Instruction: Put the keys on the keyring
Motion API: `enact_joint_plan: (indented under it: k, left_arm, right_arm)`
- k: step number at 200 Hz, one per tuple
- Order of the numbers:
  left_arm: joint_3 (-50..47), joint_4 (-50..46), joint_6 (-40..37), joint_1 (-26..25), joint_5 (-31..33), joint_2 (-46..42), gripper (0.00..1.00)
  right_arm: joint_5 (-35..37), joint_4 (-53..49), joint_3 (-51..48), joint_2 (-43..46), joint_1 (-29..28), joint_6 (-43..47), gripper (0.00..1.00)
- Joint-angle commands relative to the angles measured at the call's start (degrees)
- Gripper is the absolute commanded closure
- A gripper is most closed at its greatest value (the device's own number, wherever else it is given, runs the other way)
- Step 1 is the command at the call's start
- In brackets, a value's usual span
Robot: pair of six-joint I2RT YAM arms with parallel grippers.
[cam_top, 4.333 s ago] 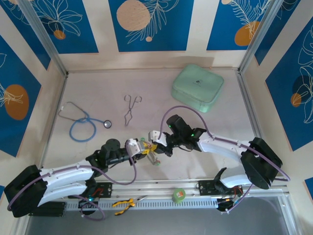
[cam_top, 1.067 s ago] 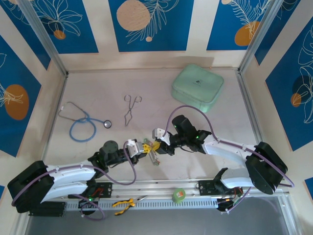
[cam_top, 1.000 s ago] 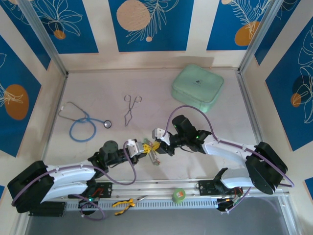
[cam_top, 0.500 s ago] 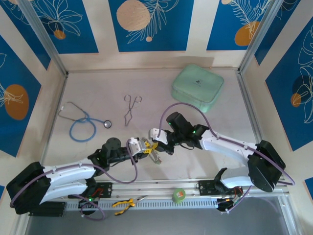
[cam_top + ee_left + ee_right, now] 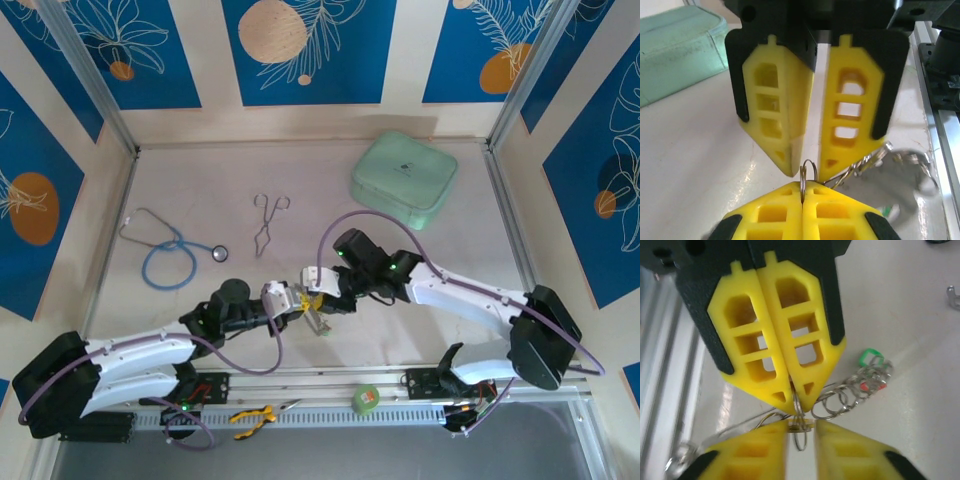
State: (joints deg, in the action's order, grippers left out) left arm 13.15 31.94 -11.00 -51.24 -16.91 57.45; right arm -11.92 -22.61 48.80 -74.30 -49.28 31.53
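While the left gripper (image 5: 802,196) presses its fingers flat together on a small ring (image 5: 808,171), the right gripper (image 5: 801,425) stands tip to tip with it. The right fingers are narrowly apart on either side of that ring, and I cannot tell whether they touch it. A chain of rings (image 5: 840,397) hangs off the small ring, with the keys (image 5: 869,371), one green-headed and one red, at the chain's end farthest from it. The keyring (image 5: 756,421), as I take the larger thin loop to be, trails from the small ring's other side.

The pinch sits on thin bare wire at the very edge of the fingertips. A sideways nudge from the right fingers could twist the small ring out and drop the whole bunch. The chain's weight may also swing the small ring out of line. The two sets of tips are close enough around it to collide.
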Motion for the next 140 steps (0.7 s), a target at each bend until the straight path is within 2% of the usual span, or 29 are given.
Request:
enact_joint_plan:
  k: [1,36,90,140]
  left_arm:
    - [-2.1,7.3,-0.3,-0.1,-0.8,-1.6,1.00]
    - [-4.6,12.6,0.1,-0.1,-1.7,-1.9,1.00]
    - [-5.6,14.6,0.8,-0.1,-2.5,-1.8,1.00]
    - [-5.7,14.5,0.9,-0.1,-2.9,-2.3,1.00]
  right_arm:
    - [-7.5,8.6,-5.5,4.3,2.6,-5.9,0.72]
    - [-9.3,16.8,-10.8,5.1,3.5,-10.4,0.72]
    - [-12.2,19.9,-11.8,4.6,3.5,-12.3,0.73]
    - [-12.2,18.5,-11.1,3.6,3.7,-12.0,0.93]
